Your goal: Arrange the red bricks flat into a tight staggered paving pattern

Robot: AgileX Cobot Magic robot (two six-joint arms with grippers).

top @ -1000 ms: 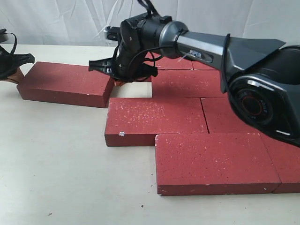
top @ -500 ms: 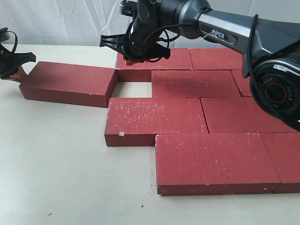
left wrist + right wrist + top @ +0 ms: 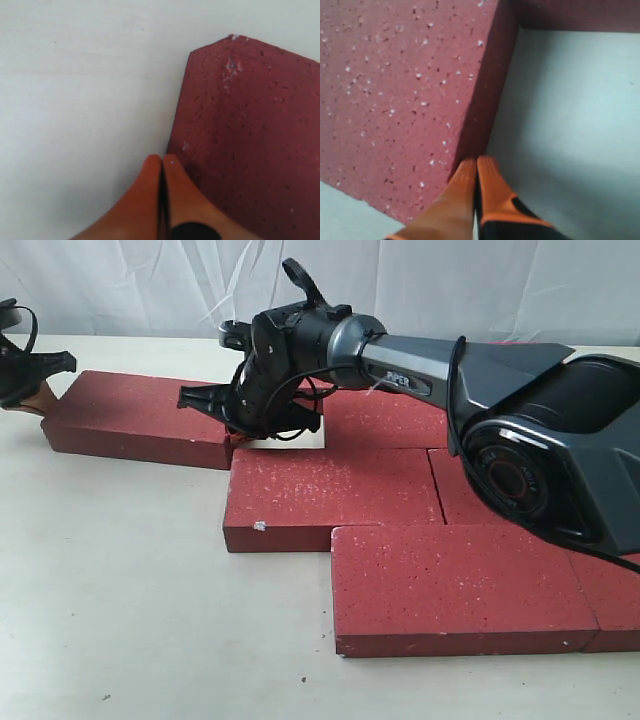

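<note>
Bricks, dark red and rough with tiny white dots (image 3: 335, 490), lie flat on the plain white table (image 3: 120, 590). Most of them sit snug together on the right side in rows. Each row is shifted sideways from the next one, like steps. One more dark red loose brick (image 3: 140, 418) lies flat on the left, turned a little, with its near corner just beside the packed bricks. A small bare gap of table (image 3: 290, 442) shows between this loose brick, the back row and the middle row.

The black right gripper with orange tips (image 3: 476, 167) reaches over that gap. Its two orange fingers are pressed together with nothing between them. The tips sit low in the gap, right by the side of a brick.

The black left gripper with orange tips (image 3: 161, 162) is at the far left end of the loose brick. Its fingers are squeezed together too and hold nothing. The tips touch the brick's edge near a corner.
</note>
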